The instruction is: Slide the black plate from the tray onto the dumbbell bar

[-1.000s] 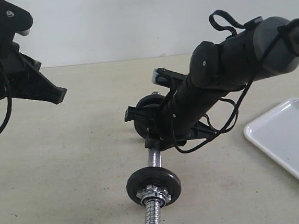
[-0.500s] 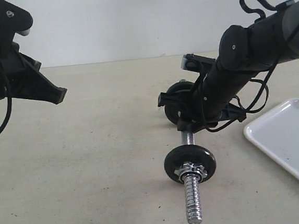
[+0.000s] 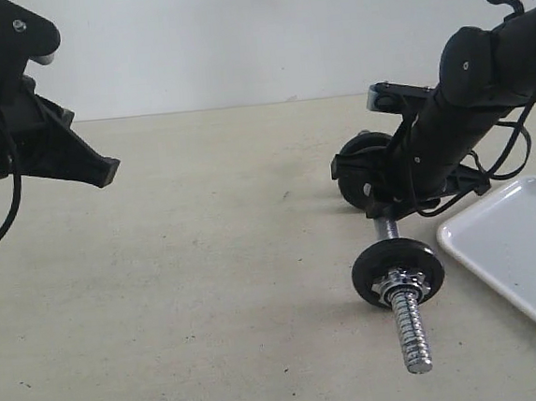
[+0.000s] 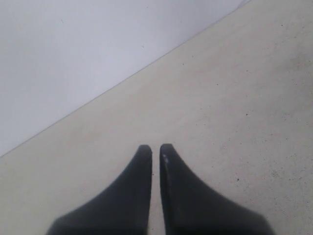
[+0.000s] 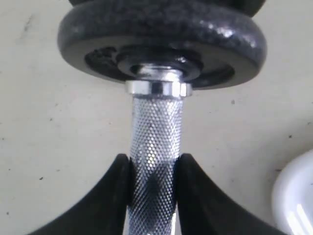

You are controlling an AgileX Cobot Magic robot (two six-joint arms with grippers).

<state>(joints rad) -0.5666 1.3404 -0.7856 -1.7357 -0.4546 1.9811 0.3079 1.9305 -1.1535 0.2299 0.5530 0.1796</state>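
Here, in the exterior view, the left tool (image 3: 106,168) hangs at about 10 o'clock, high above the bare bench (image 3: 201,291) and well apart from everything else. The left wrist view shows this tool (image 4: 155,149) clenched, its two black fingertips (image 4: 143,156) pressed almost together with nothing between them and only bench and pale wall beyond.

Toward 4 o'clock in the exterior view lies the bar (image 3: 408,324). It runs roughly from 12 to 6 o'clock, and its threaded end points at 6 o'clock toward the camera. A near disc (image 3: 396,274) with a chrome nut (image 3: 396,288) sits on it, and a far disc (image 3: 359,169) shows at the other end. The right tool (image 3: 382,211) grips the bar between the two discs. The right arm (image 3: 470,98) and its looping cables cover the middle of the shaft and part of the far disc. Whether the discs touch the bench cannot be told.

In the right wrist view the right tool (image 5: 154,164) is clamped on the cross-hatched shaft of the bar (image 5: 156,125), one finger on each side, just short of a nut (image 5: 156,88) and a disc (image 5: 161,39).

The tray (image 3: 516,244) lies at 3 o'clock from the near disc, its corner just beside it, and runs off the frame's edge. Its white rim (image 5: 296,196) shows in the right wrist view as well.
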